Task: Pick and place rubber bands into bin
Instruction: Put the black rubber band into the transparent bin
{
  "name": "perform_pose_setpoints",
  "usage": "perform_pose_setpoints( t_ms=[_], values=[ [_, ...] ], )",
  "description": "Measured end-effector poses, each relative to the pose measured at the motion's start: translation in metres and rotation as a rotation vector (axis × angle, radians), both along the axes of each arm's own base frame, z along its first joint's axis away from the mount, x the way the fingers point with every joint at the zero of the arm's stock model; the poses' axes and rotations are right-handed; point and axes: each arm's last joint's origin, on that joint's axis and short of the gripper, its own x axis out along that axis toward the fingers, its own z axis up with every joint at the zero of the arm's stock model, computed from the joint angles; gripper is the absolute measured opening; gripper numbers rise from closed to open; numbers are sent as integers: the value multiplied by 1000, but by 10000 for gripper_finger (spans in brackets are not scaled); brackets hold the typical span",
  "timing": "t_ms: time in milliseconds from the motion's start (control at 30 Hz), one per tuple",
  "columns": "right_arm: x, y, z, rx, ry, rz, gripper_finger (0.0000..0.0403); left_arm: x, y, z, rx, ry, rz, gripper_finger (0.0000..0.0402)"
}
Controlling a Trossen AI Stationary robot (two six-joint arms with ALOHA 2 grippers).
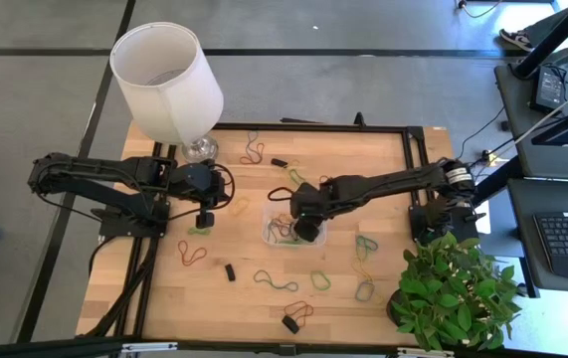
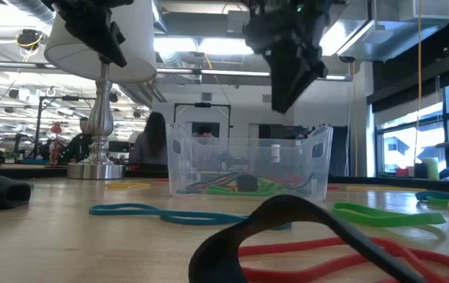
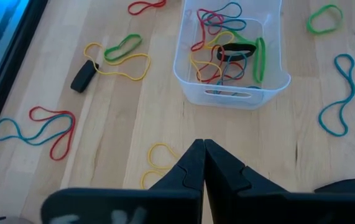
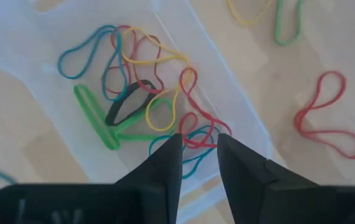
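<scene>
The bin (image 1: 288,231), a small clear plastic tub with rounded corners and thin glossy walls, sits mid-worktop and holds a tangle of rubber bands (image 4: 137,99): thin, floppy loops in red, yellow, blue, green and one black, several twisted into figure-eights. My right end effector (image 4: 197,149) hangs directly over the bin, fingers parted a little with nothing between them that I can see; judging by that, a drop step is about done.

Risks from here: the fingertips are still well above the red and blue loops, but if they go lower a band could snag on a finger and get dragged back out when I lift. The tub looks light and its walls thin; a nudge from the right arm could slide or tip it.

More bands are scattered over the pale wooden worktop (image 1: 234,298), among them a red loop (image 4: 326,118) just outside the bin and a blue figure-eight (image 3: 339,93) farther off. They lie flat and limp, so a pinch may slip past them or catch two overlapping loops at once.

My left end effector (image 3: 203,163) is fully closed and empty, hovering above the wood well to the bin's left, near a yellow loop (image 3: 155,163). The white cylindrical lampshade (image 1: 164,80) on its glass-looking base stands at the far-left edge, near the left arm; a wide swing could clip it.
</scene>
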Motion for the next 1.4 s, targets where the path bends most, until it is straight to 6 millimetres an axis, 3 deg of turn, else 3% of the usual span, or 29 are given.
perform_pose_setpoints(
  t_ms=[167,267,600,833,967,1233,1400],
  values=[
    [-16,7,26,-44,-59,128,99,0,0,0,1,1,0,1],
    [-36,6,31,-71,-76,146,86,0,0,0,-1,0,-2,2],
    [-128,-8,8,-47,-280,103,37,17,0,10,30,-171,-18,2],
    [-173,-25,-8,-68,-418,113,12,48,12,13,113,-288,141,1],
    [-182,-39,-12,-50,-487,188,4,74,25,5,121,-223,206,2],
    [-176,-69,-24,16,-612,357,3,125,65,-3,79,-134,304,3],
    [-175,-83,-34,-30,-586,394,5,146,91,-5,53,-39,344,3]
  ],
)
